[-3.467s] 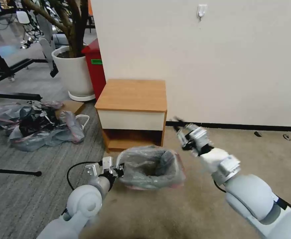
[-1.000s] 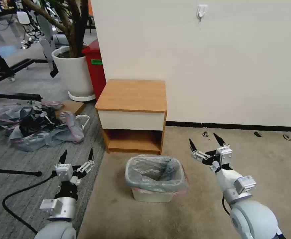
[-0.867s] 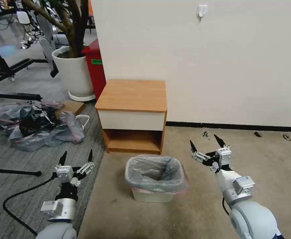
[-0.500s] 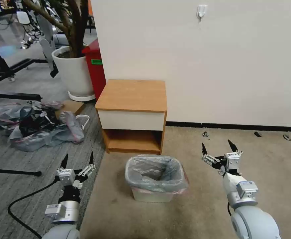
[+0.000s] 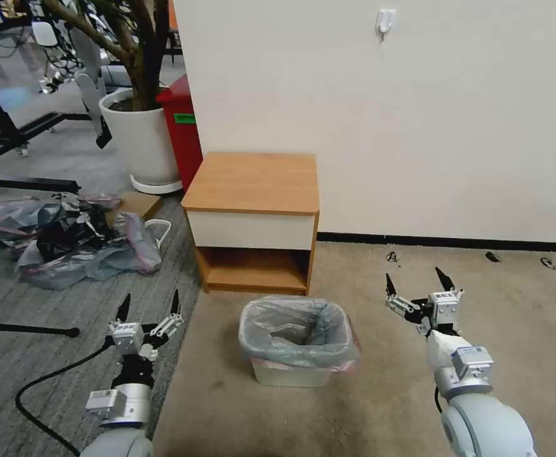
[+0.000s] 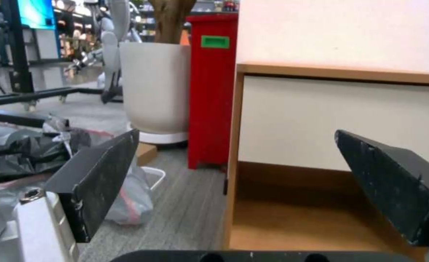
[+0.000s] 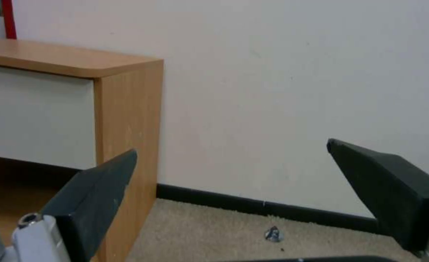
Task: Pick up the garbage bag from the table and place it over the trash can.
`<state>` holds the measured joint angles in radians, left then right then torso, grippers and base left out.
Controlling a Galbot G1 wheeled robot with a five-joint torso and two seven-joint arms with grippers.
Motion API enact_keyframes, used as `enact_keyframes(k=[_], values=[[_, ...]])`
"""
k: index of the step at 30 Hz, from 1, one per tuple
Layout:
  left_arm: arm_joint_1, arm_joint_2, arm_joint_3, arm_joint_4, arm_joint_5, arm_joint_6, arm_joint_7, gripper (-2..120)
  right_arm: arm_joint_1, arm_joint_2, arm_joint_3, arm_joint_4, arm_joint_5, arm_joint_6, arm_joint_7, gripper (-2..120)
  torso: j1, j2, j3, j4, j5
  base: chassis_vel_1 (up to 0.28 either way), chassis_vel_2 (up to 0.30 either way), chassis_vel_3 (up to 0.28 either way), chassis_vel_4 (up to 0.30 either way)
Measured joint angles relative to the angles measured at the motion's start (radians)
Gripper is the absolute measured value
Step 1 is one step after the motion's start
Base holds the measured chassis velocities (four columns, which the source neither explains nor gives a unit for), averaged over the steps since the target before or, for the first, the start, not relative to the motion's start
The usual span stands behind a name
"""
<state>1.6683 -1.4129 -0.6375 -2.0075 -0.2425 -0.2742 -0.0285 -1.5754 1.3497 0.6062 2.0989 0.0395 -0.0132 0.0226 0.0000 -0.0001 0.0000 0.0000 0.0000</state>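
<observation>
The grey translucent garbage bag (image 5: 294, 330) lines the cream trash can (image 5: 291, 374) on the floor, its pink-red band folded down over the rim. The can stands just in front of the wooden table (image 5: 252, 184), whose top is bare. My left gripper (image 5: 150, 306) is open, low on the left and well clear of the can. To the right of the can, my right gripper (image 5: 417, 284) is open too, holding nothing. In the left wrist view the open fingers (image 6: 98, 182) frame the table (image 6: 340, 120). The right wrist view has its open fingers (image 7: 93, 196) mostly before the wall.
A heap of grey and black bags (image 5: 68, 241) lies on the grey carpet at the left. A white plant pot (image 5: 139, 139) and a tall red bin (image 5: 183, 130) stand behind the table's left side. The cream wall (image 5: 417, 114) runs behind. A black cable (image 5: 49, 381) trails by my left arm.
Both grippers let go of the bag, now seated on the can, and drew back to either side, open. Over the last half second nothing moved.
</observation>
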Motion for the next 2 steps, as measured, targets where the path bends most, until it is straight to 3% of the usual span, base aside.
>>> enact_keyframes(k=[2], values=[[0.000,0.000,0.000,0.000,0.000,0.000,0.000,100,0.000,0.000,0.000,0.000,0.000,0.000,0.000,100,0.000,0.000,0.000,0.0000,0.0000,0.000,0.000,0.000,0.000]])
